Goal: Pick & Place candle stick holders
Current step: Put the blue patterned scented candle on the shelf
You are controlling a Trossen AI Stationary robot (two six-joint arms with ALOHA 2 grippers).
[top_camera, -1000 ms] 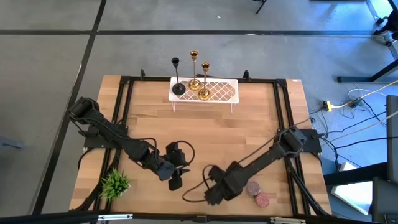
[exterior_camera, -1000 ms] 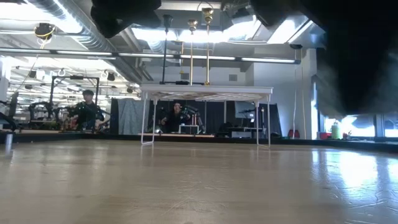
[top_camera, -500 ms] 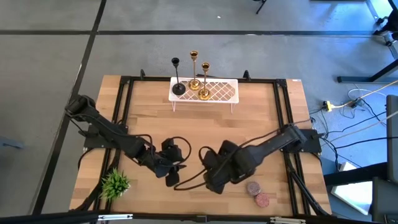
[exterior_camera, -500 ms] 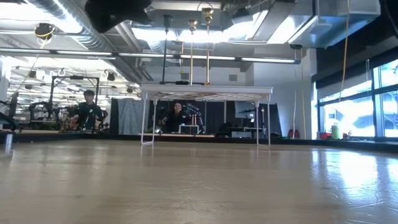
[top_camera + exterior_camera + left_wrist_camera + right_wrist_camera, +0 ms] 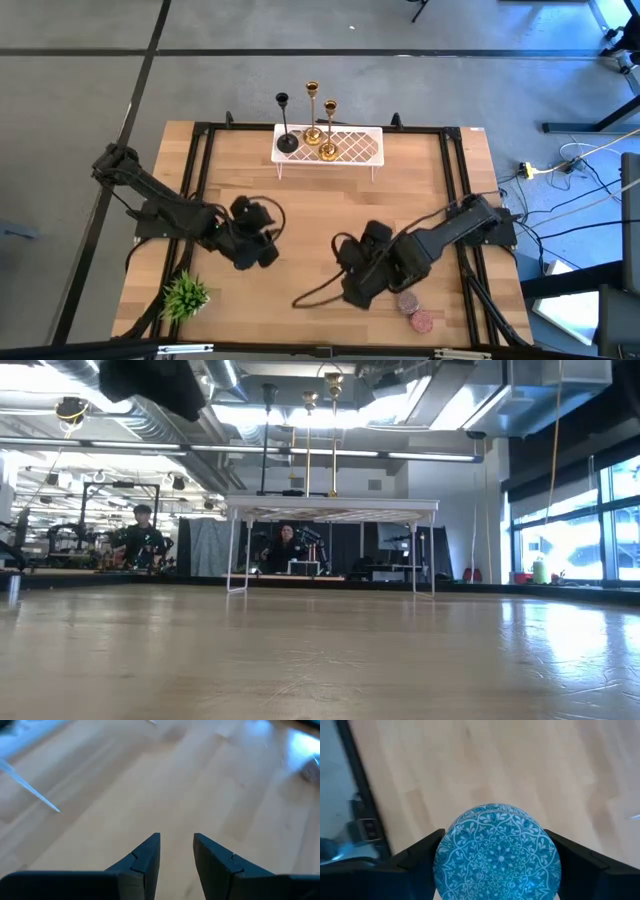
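Three candle stick holders stand on their round bases on a white lattice rack (image 5: 350, 148) at the table's far middle: a black one (image 5: 285, 128) and two gold ones (image 5: 311, 112) (image 5: 329, 132). Their stems also show in the low view (image 5: 308, 440). My left gripper (image 5: 262, 255) hovers over bare wood left of centre, far from them, slightly open and empty (image 5: 176, 845). My right gripper (image 5: 355, 290) is near the front right of centre, shut on a round disc with a leafy pattern (image 5: 497, 852). My right gripper pinches the round patterned disc between its two fingers, one on each opposite edge (image 5: 442, 855). The disc's patterned face is toward the wrist camera. The disc is lifted off the table.
A small green plant (image 5: 185, 295) stands at the near left corner. Two round pinkish discs (image 5: 407, 302) (image 5: 423, 322) lie near the front right, beside my right gripper. A dark cable (image 5: 310, 295) loops from my right gripper above the wood. People sit in the room behind (image 5: 140, 540).
My left gripper has gone toward the table's left edge and a little toward the far edge. My right gripper has gone a little toward the far edge, and its arm has left the low view.
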